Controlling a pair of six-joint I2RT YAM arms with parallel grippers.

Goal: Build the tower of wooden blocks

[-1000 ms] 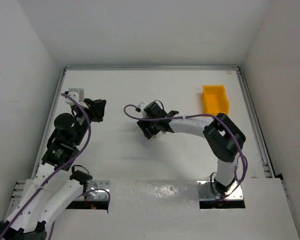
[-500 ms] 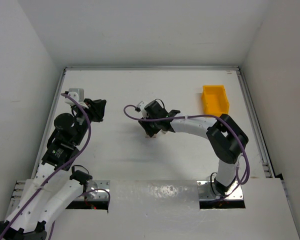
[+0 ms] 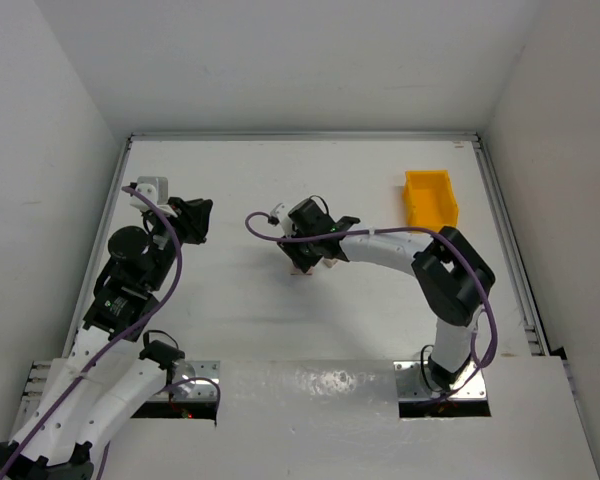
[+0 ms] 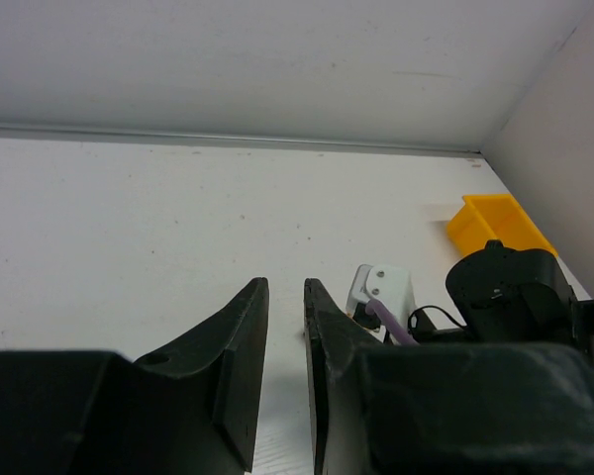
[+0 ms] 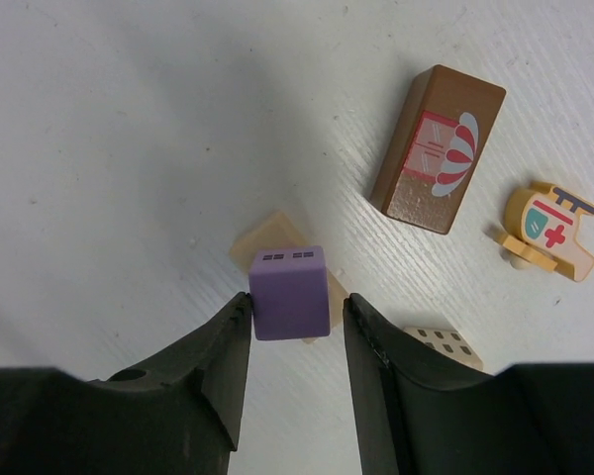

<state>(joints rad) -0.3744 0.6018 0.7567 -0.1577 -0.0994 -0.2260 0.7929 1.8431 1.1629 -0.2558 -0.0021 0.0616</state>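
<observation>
Straddled a small purple wooden cube (image 5: 290, 287) with the right pincer (image 5: 297, 307), one finger touching its side and the other a sliver off, so could not tell grasping from releasing; seemingly roughly centred but not square over the flat pale tan wooden block (image 5: 269, 237) right beneath, as the next storey. Found a brown rectangular wooden block with a red-and-white print (image 5: 437, 148) and a yellow painted figure block (image 5: 551, 230) ahead and to the right on the white surface (image 5: 129, 148), handy for later. Parked the left pincer (image 4: 285, 297) far off, jaws barely apart, grasping nothing.
</observation>
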